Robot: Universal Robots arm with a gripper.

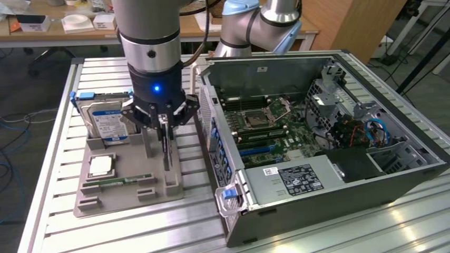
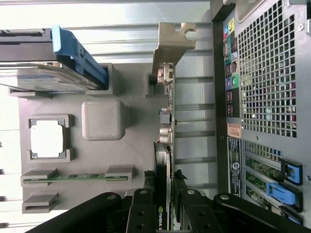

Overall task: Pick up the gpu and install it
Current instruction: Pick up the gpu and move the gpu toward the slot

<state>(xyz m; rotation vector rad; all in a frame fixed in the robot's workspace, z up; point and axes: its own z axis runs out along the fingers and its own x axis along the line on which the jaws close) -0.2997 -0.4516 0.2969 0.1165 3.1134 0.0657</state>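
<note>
the hand hangs straight down over the grey holder tray on the slatted worktop, its fingers pinching the top edge of the gpu. the card hangs upright above a narrow slot of the tray, where it presumably stood so that a grip from above could take it by its thin faces. its pale metal bracket is at the far end from the grip. its lower edge has left the slot. in the exterior view the hard drive, upright in its own slot, sits at nine o'clock of the hand, while the processor lies flat and the memory stick stands on its long edge at about seven o'clock. the open computer case lies on its side at three o'clock, just beside the tray, with the motherboard and its blue expansion slots facing up, which suits a card lowered from above.
</note>
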